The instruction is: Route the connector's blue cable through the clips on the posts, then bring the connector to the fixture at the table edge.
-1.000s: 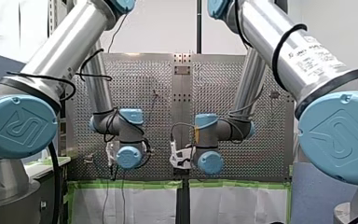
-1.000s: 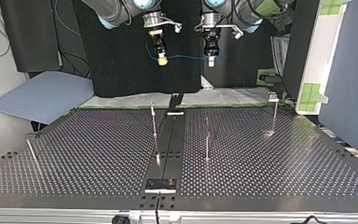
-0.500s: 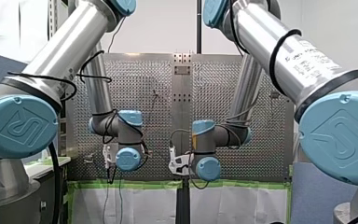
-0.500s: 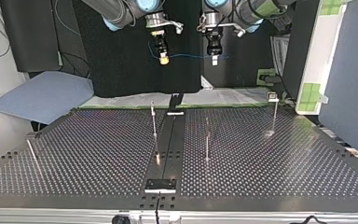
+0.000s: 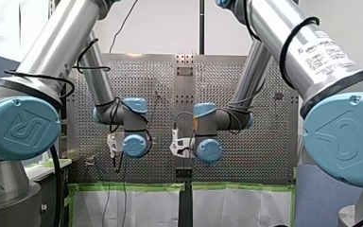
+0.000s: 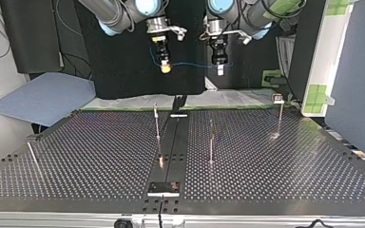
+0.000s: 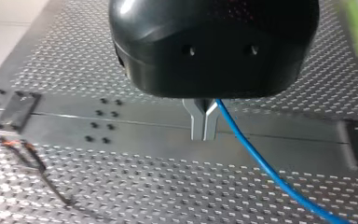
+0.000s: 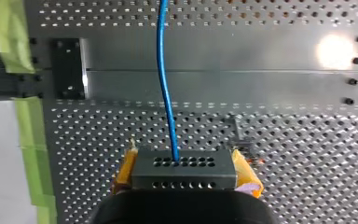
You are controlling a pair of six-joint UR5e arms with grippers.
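Observation:
In the right wrist view my right gripper (image 8: 182, 161) is shut on a dark grey connector (image 8: 182, 173), its yellow pads (image 8: 125, 171) pressing both ends. The blue cable (image 8: 164, 79) leaves the connector's face and runs ahead. In the left wrist view my left gripper (image 7: 204, 134) has its metal fingers shut on the blue cable (image 7: 261, 163). In the top view my right gripper (image 6: 166, 69) and my left gripper (image 6: 220, 70) hang side by side above the table's far edge. The cable (image 6: 192, 64) spans between them.
Thin posts stand on the perforated table (image 6: 100, 156): one (image 6: 156, 121) left of the centre rail, one (image 6: 211, 142) right of it, one (image 6: 280, 116) far right, one (image 6: 32, 156) leaning at far left. A black plate (image 6: 163, 188) sits at the near edge.
Both grippers have shifted slightly down the picture in the top view, the cable still stretched between them. In the front view both wrists have shifted upward in the picture.

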